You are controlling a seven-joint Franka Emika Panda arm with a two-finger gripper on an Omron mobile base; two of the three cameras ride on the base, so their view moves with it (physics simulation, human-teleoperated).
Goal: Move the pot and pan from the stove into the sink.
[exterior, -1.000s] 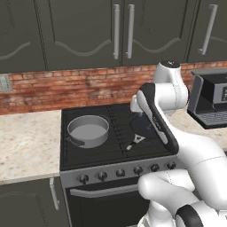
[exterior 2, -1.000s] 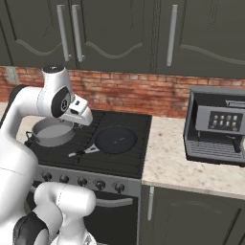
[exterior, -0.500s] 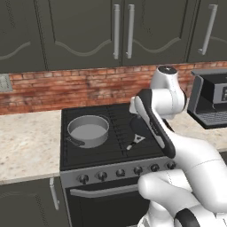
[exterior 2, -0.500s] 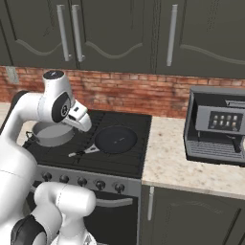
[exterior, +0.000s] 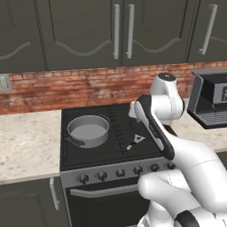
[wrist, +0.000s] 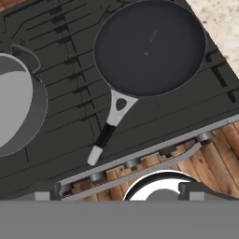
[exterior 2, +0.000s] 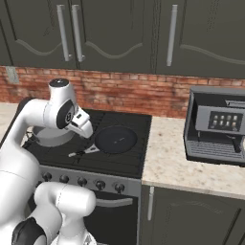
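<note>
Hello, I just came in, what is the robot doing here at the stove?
A white robot arm is working above the stove, where the pot and the pan both sit on the grates. Nothing is held yet: the gripper's fingers are open, and the hand view looks down on the pan and its handle, with the pot beside it. Neither thing has been lifted, so the move to the sink has not begun.

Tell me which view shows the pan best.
The hand view: the pan lies in full from above on the stove, handle included. The right base view shows it whole but small and slanted; in the left base view the arm hides all but its handle.
</note>
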